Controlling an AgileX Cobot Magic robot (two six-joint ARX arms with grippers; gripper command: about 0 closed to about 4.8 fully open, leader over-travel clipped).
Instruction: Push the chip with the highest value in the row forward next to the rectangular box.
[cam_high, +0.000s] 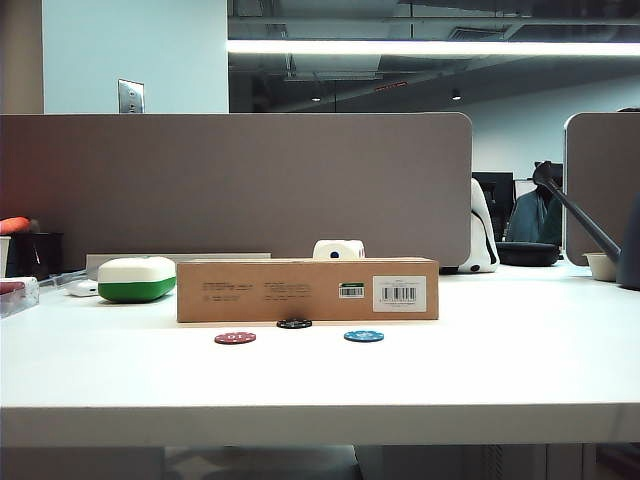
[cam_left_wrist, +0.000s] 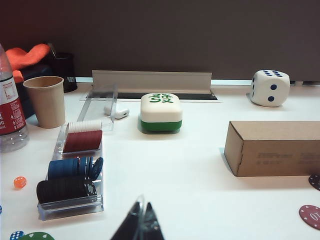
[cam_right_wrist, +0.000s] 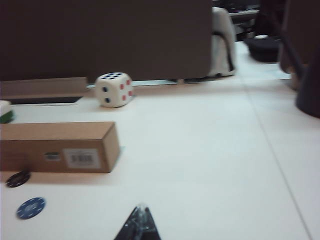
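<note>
Your black chip (cam_high: 294, 323) lies on the desk (cam_high: 500, 370) just beside the rectangular box (cam_high: 307, 290), ahead of the red chip (cam_high: 235, 338) and blue chip (cam_high: 363, 336). Your left gripper (cam_left_wrist: 140, 225) and right gripper (cam_right_wrist: 140, 224) hover over the desk, fingers pressed together.

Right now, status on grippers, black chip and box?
Left gripper and right gripper shut, empty, back from the chips. Black chip against the box, ahead of red chip and blue chip. Nothing blocking.

An office: a white desk (cam_high: 320, 380) backed by grey partition screens (cam_high: 235, 185) under strip lighting (cam_high: 430, 47).
</note>
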